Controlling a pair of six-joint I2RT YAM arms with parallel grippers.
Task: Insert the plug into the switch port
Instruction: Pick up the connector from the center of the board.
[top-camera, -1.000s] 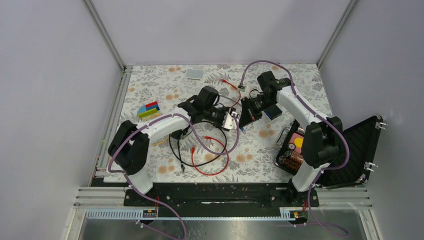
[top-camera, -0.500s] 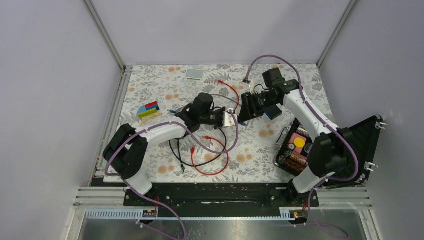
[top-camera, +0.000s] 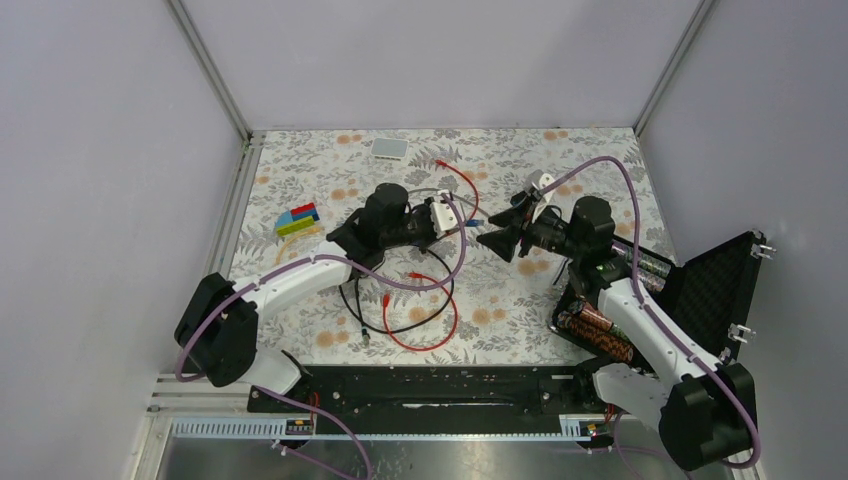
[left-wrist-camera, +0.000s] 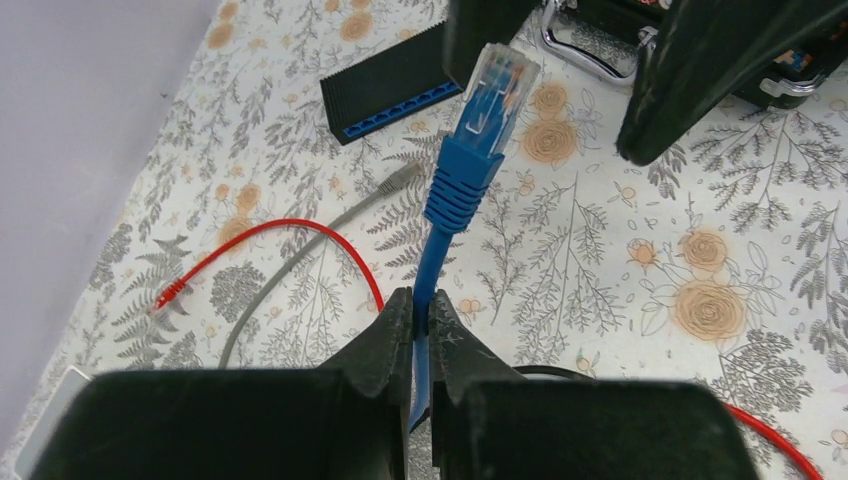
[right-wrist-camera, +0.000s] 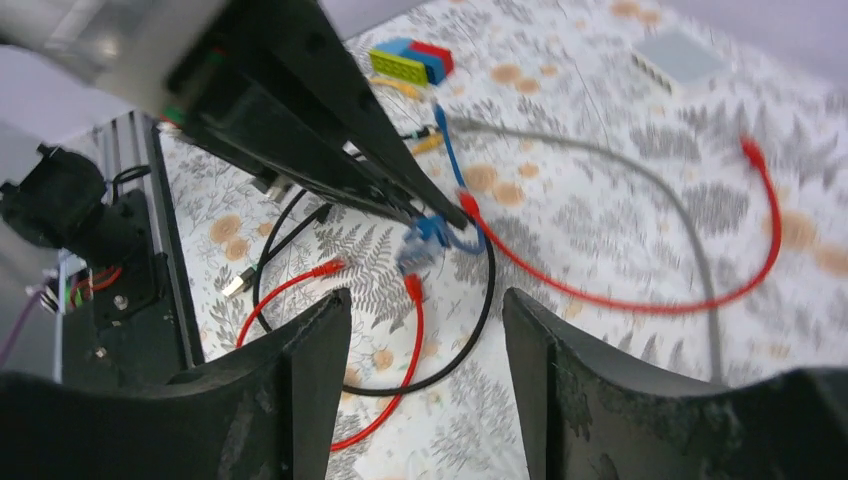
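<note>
While right jaws gape, left jaws clamp the cable (left-wrist-camera: 430, 265) under the blue-booted plug (left-wrist-camera: 487, 105).

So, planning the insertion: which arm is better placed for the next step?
Left: the left end effector pinches the blue cable below its clear plastic plug; the right end effector is open, empty.

On the table (top-camera: 300, 170), the blocks (top-camera: 297, 220) lay at the left, the small box (top-camera: 390, 148) at the far edge and the case (top-camera: 700, 290) at the right. The cables (top-camera: 410, 305) coiled in the middle, nearer the arms. The switch (left-wrist-camera: 395, 90) lay on the table beyond the raised plug (left-wrist-camera: 497, 80).
</note>
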